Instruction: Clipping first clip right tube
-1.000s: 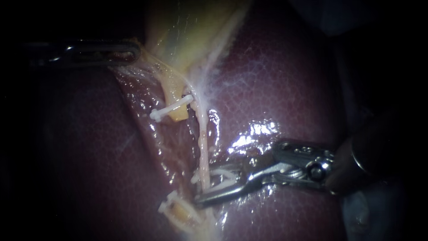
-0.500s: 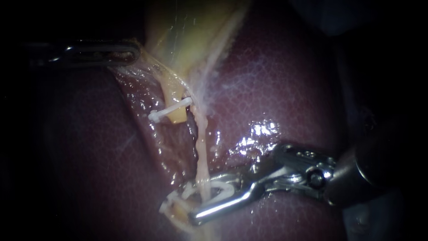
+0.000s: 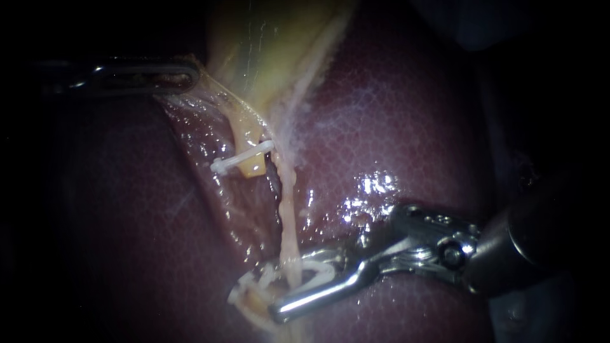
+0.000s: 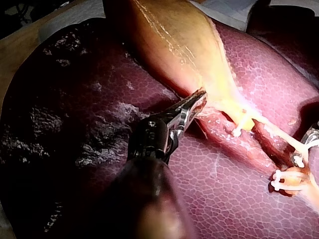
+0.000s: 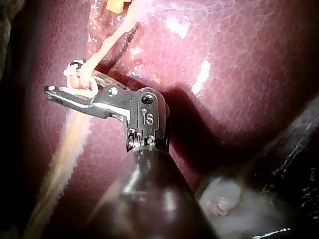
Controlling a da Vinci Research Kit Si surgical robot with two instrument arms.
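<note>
Steel right end effector [image 3: 281,286] part-open, holding white clip [image 3: 321,272] astride pale stringy tube [image 3: 287,216], left end effector [image 3: 181,75] clamping gallbladder [image 3: 267,51]

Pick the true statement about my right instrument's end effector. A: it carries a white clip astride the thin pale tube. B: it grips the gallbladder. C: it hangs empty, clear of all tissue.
A: in the endoscope view the right instrument holds a white clip with the thin pale tube running between its arms.

Well off to the side of the left pincer [image 4: 197,101], a tan worktop [image 4: 14,57] borders a white sheet [image 4: 72,15]. Behind the right pincer [image 5: 62,82], beside its shaft, lies a pale cloth [image 5: 224,199]; the surroundings are dark
</note>
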